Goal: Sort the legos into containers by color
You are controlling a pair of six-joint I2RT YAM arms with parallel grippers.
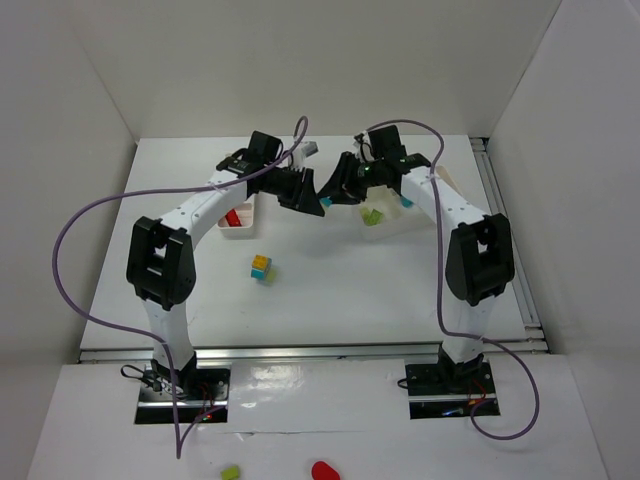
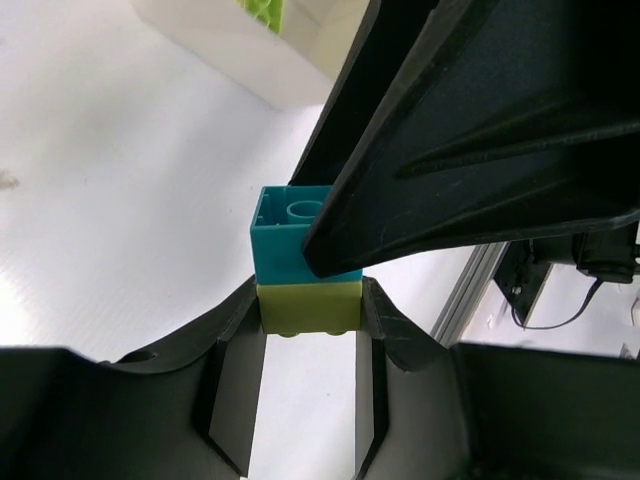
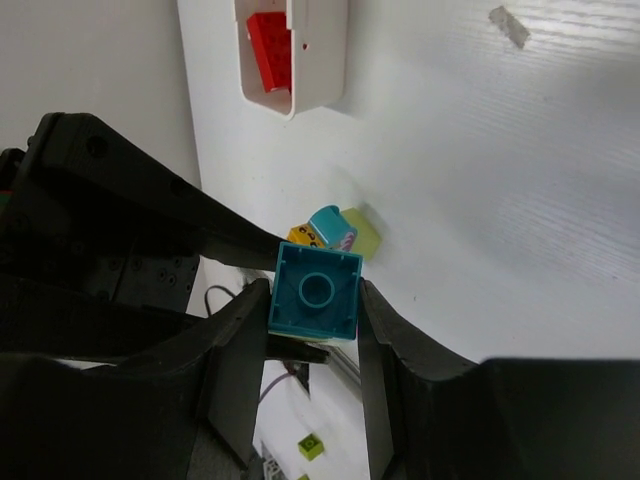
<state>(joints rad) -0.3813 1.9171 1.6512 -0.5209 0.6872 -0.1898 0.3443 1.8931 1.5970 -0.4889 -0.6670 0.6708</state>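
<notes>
Fingers first, top view: left fingers (image 1: pixel 306 194) & right fingers (image 1: pixel 340 186) meet in mid-air above the surface (image 1: pixel 350 290), a cyan brick (image 1: pixel 325 203) betw. their tips. One white tray (image 1: pixel 240 229) on my left holds a red brick (image 1: pixel 231 216). A loose yellow/cyan/lime stack (image 1: pixel 262 268) lies on the surface, nearer my bases.

Left wrist: my left fingers (image 2: pixel 232 335) are clamped on the held lime brick (image 2: pixel 310 306), cyan brick stacked on it, a right finger pressed to the cyan side. Other white tray (image 2: pixel 235 62) lies beyond w/ a lime piece (image 2: pixel 262 12) in it.

Right wrist: my right fingers (image 3: pixel 385 335) squeeze the cyan brick, hollow underside facing the cam.
</notes>
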